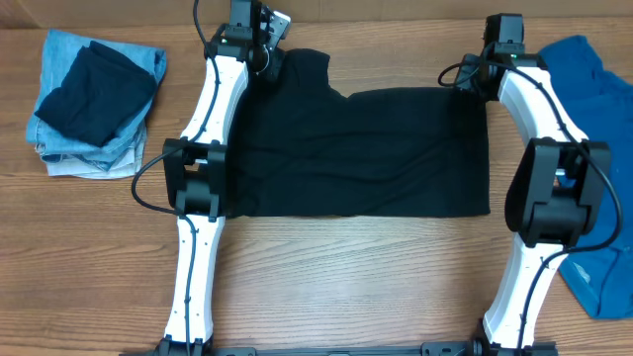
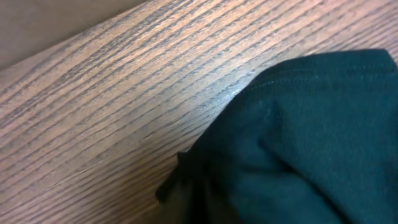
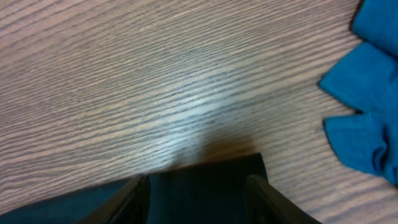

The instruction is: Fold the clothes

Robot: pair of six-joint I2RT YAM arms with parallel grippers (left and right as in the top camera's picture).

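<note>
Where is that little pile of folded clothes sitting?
In the overhead view, the pile of folded clothes sits at the table's far left, outside the left arm and apart from the black garment spread in the middle.

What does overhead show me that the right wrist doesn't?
Only overhead: the folded pile, left arm, right arm, and the whole black shirt laid flat. Only right wrist: the right claw straddling the shirt's corner, fingers apart. Both: the shirt, the blue cloth right of it, the table.
</note>
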